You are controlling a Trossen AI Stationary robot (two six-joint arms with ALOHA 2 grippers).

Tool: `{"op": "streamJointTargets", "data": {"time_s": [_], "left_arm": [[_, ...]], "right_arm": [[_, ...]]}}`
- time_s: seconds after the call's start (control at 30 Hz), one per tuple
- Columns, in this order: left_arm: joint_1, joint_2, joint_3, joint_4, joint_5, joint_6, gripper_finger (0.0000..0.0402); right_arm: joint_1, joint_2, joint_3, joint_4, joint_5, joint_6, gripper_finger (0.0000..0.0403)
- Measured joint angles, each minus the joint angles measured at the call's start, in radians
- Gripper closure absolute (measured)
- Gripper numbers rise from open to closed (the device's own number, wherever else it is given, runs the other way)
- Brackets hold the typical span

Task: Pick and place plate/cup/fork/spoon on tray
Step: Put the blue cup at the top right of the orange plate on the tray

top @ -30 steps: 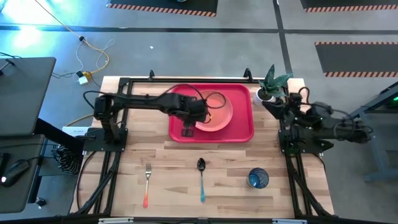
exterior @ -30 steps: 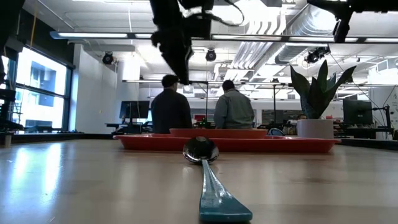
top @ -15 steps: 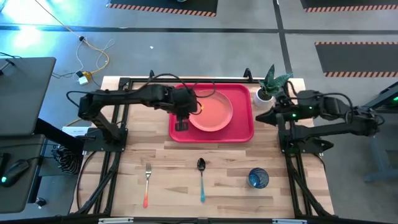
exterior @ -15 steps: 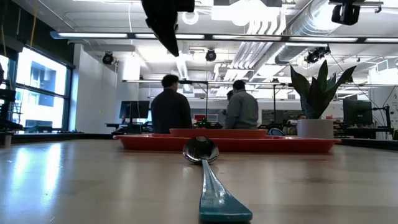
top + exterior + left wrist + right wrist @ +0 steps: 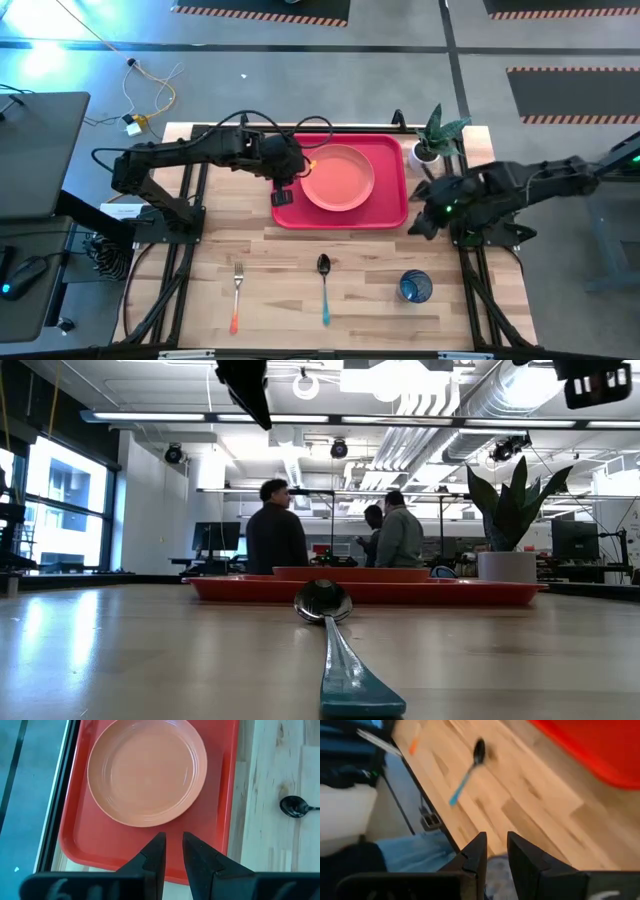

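The salmon-pink plate [image 5: 338,178] lies flat in the red tray [image 5: 392,214] at the table's far middle; it also shows in the left wrist view [image 5: 147,770]. My left gripper [image 5: 284,192] hovers above the tray's left part, beside the plate, fingers almost together and empty. My right gripper [image 5: 420,222] hangs by the tray's near right corner, fingers almost together and empty. The fork [image 5: 237,295], the teal-handled spoon [image 5: 324,288] and the blue cup [image 5: 415,287] rest on the near part of the table.
A white pot with a green plant [image 5: 432,142] stands just right of the tray's far right corner. Bare wood lies between the tray and the cutlery. In the low view, people stand in the room beyond the tray [image 5: 400,592].
My left gripper has drawn back from over the plate toward the table's left edge and has risen; the plate stays flat in the tray. My right gripper has swung from beside the plant toward the table's near edge, to the tray's near right corner.
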Motion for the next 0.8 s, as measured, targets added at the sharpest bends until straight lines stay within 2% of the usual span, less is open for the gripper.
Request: {"op": "streamJointTargets", "data": {"time_s": [0.4,0.8], "left_arm": [[0.001,0.001,-0.001,-0.004,0.0,-0.004,0.0346],[0.001,0.001,-0.001,-0.004,0.0,-0.022,0.0346]], "right_arm": [[0.205,0.125,0.0,-0.063,0.003,0.158,0.0336],[0.339,0.159,0.0,-0.162,0.007,0.351,0.0336]]}}
